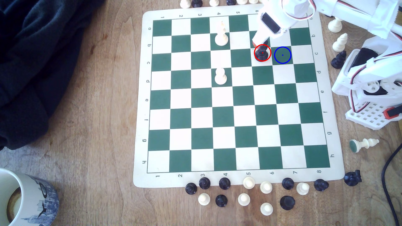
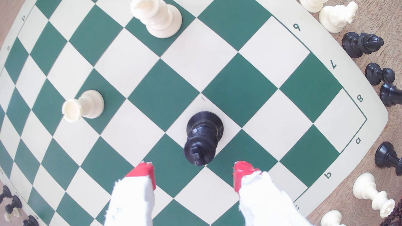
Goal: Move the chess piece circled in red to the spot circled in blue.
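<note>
The tall black chess piece (image 1: pixel 262 54) stands upright on a white square inside the red ring, in row c of the board. In the wrist view the chess piece (image 2: pixel 203 137) has a wide round base and a knobbly head. The spot (image 1: pixel 282 55) is the dark green square ringed in blue, one square toward the exterior view's right of the piece. My gripper (image 1: pixel 258 43) hangs just beyond the piece, toward the board's far edge. In the wrist view my gripper (image 2: pixel 194 176) is open, its red-tipped fingers (image 2: pixel 145 172) spread wider than the piece, with nothing between them.
Two cream-white pieces (image 1: pixel 221 35) (image 1: pixel 220 76) stand on the board in column 4. Loose pieces line the near edge (image 1: pixel 243 193), the far edge and the exterior view's right side (image 1: pixel 339 43). A mug (image 1: pixel 24 200) and dark cloth (image 1: pixel 32 54) lie at the exterior view's left.
</note>
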